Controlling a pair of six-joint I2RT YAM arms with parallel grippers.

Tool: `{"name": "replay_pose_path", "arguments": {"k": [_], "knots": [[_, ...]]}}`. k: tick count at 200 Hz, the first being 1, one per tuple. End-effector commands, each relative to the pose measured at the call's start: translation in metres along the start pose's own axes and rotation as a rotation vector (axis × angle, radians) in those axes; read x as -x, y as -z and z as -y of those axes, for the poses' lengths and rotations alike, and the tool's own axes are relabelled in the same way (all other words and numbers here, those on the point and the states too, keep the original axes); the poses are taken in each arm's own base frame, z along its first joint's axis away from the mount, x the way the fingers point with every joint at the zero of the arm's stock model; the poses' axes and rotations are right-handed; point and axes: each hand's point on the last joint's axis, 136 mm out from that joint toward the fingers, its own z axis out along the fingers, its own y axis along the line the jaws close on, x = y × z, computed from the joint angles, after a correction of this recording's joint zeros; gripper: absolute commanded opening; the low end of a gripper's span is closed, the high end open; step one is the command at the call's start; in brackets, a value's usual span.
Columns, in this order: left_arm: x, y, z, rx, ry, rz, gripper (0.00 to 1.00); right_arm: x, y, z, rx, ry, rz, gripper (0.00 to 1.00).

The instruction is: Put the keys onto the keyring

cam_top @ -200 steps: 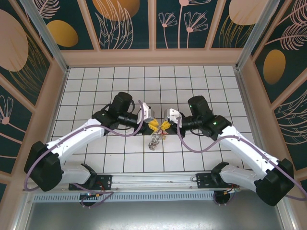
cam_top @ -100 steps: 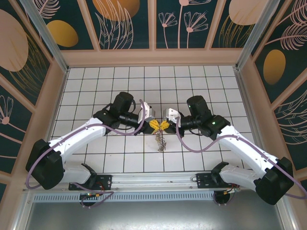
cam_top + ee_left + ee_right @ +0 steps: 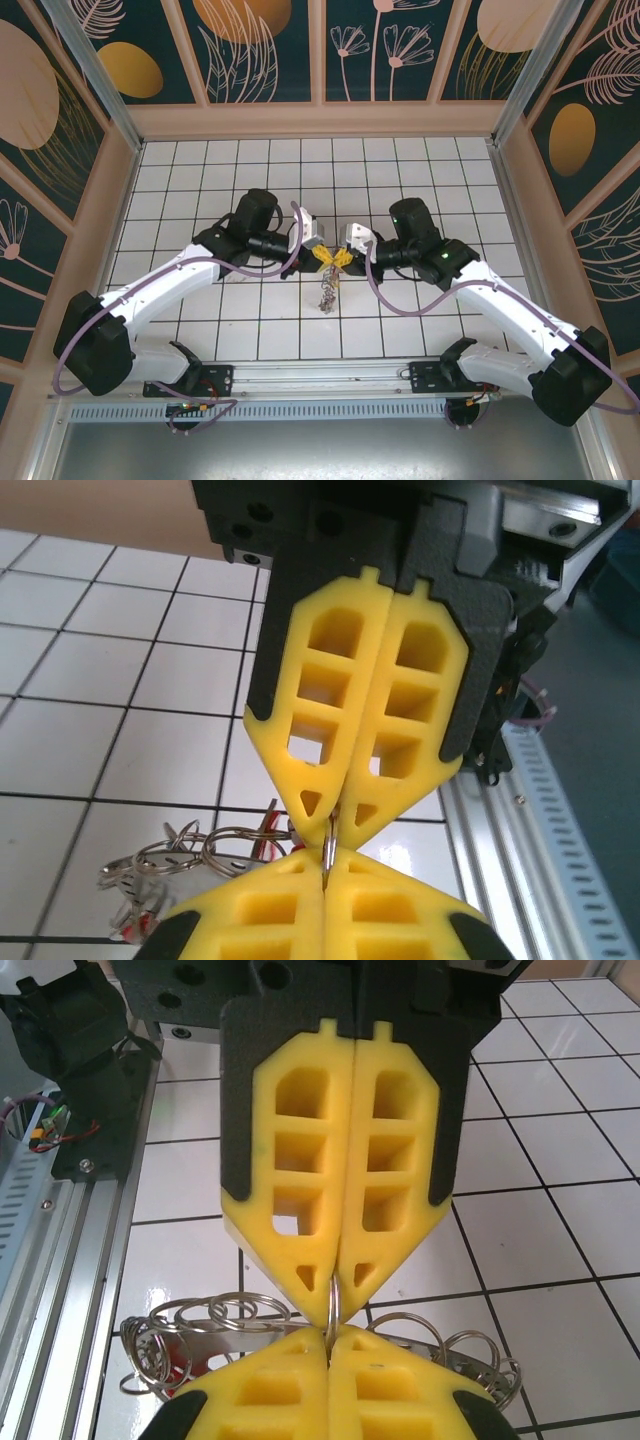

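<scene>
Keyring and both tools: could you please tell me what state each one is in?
left tool: shut on the keyring.
right tool: shut on the keyring.
keyring: pinched edge-on between the two tools' tips, with its small rings bunched beneath.

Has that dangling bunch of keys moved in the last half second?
Yes. The keyring has swung slightly left, judged against the lines of the floor tiles.
</scene>
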Motion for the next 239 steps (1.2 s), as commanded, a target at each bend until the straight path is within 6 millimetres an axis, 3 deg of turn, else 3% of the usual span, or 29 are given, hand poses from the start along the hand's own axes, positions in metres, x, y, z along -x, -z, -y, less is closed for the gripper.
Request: {"name": "replay_pose_path", "arguments": {"k": [1,18,36,47,117,221,239], "knots": [[0.034,0.005,0.008,-0.040,-0.098,0.077,0.00,0.022,0.001,0.002,0.007,0.046,0.061,0.00],[0.038,0.008,0.015,-0.060,-0.147,0.104,0.00,0.024,0.003,0.000,0.012,0.042,0.074,0.00],[0.050,0.014,0.026,-0.085,-0.201,0.161,0.00,0.025,0.009,-0.002,0.012,0.034,0.100,0.11],[0.046,0.015,0.031,-0.097,-0.197,0.179,0.00,0.025,0.012,-0.003,0.006,0.031,0.109,0.14],[0.055,0.019,0.040,-0.127,-0.248,0.266,0.00,0.024,0.023,-0.015,0.026,0.023,0.147,0.22],[0.070,0.025,0.038,-0.096,-0.269,0.438,0.00,0.030,0.017,-0.011,0.041,0.019,0.207,0.22],[0.074,0.026,0.036,-0.089,-0.264,0.464,0.00,0.032,0.015,-0.009,0.044,0.020,0.209,0.17]]}}
